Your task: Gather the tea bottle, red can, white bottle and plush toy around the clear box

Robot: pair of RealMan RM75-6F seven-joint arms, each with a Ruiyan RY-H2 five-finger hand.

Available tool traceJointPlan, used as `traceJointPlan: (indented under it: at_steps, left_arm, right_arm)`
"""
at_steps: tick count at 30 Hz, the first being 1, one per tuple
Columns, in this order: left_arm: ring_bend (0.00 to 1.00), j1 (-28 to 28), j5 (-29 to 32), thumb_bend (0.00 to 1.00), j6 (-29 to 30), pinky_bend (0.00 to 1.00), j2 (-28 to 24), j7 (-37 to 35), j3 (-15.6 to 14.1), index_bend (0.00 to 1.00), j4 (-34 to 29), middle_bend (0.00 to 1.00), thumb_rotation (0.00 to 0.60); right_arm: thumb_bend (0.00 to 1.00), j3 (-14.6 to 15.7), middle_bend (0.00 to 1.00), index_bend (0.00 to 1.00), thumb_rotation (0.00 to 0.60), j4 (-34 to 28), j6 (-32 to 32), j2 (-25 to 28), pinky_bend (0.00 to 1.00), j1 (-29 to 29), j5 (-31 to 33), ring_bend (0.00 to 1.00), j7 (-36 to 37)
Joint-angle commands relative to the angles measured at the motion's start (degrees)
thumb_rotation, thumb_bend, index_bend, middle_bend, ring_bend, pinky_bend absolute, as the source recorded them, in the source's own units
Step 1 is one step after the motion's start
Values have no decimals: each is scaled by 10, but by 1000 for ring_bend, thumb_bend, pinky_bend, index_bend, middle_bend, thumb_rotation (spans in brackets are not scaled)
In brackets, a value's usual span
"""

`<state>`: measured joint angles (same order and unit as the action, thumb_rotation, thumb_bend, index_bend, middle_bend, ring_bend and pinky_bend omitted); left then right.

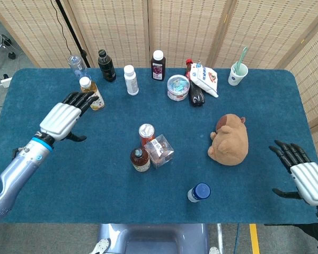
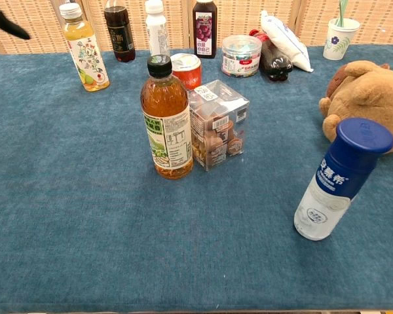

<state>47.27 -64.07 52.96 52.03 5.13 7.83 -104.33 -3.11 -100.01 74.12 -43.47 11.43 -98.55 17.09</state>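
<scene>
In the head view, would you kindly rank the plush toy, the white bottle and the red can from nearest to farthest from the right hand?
From the right hand:
1. Plush toy, just to its left.
2. White bottle, near the table's front edge.
3. Red can, mid-table beside the clear box.
</scene>
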Motion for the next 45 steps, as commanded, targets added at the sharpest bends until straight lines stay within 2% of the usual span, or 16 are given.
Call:
traceJointPlan:
  at_steps: [1, 8, 16, 21, 29, 32, 38, 42, 44, 45]
  left_arm:
    - [0, -66, -40, 113, 65, 0, -28, -9, -30, 0, -27, 0, 600]
    - [0, -155, -49, 113, 148, 0, -38, -6, -61, 0, -51, 0, 600]
    - [0, -254, -75, 113, 237, 0, -9, -52, -87, 0, -38, 0, 600]
    - [0, -287, -67, 113, 244, 0, -12, -65, -94, 0, -46, 0, 600]
    - [0, -302, -88, 113, 249, 0, -9, -82, -88, 0, -37, 0, 600]
    - [0, -307, -98, 113, 251, 0, -8, -92, -83, 0, -29, 0, 600]
    - [0, -313, -98, 113, 244, 0, -11, -109, -74, 0, -21, 0, 600]
    - [0, -318, -100, 114, 243, 0, -12, -118, -69, 0, -17, 0, 600]
    - [0, -320, -102, 113, 242, 0, -12, -119, -67, 0, -16, 0, 600]
    - [0, -320, -103, 113, 241, 0, -12, -119, -67, 0, -15, 0, 600]
  right_arm:
    - [0, 23, 0, 0, 600, -30, -22, 36, 0, 27, -55, 0, 22]
    - [0, 42, 0, 0, 600, -67, -67, 44, 0, 63, -105, 0, 10]
    - [0, 47, 0, 0, 600, -102, -138, 18, 0, 99, -96, 0, -37]
    - [0, 39, 0, 0, 600, -126, -173, -4, 0, 126, -79, 0, -63]
    - [0, 25, 0, 0, 600, -143, -207, -39, 2, 152, -46, 0, -110]
    - [0, 18, 0, 0, 600, -149, -212, -53, 60, 158, -26, 0, -133]
    - [0, 12, 0, 0, 600, -156, -216, -78, 295, 162, 6, 12, -166]
    - [2, 16, 54, 35, 600, -154, -216, -99, 407, 164, 12, 108, -166]
    - [34, 18, 92, 75, 600, -153, -212, -108, 432, 165, 11, 140, -160]
    - [81, 19, 113, 104, 600, -151, -211, -112, 441, 166, 10, 157, -158]
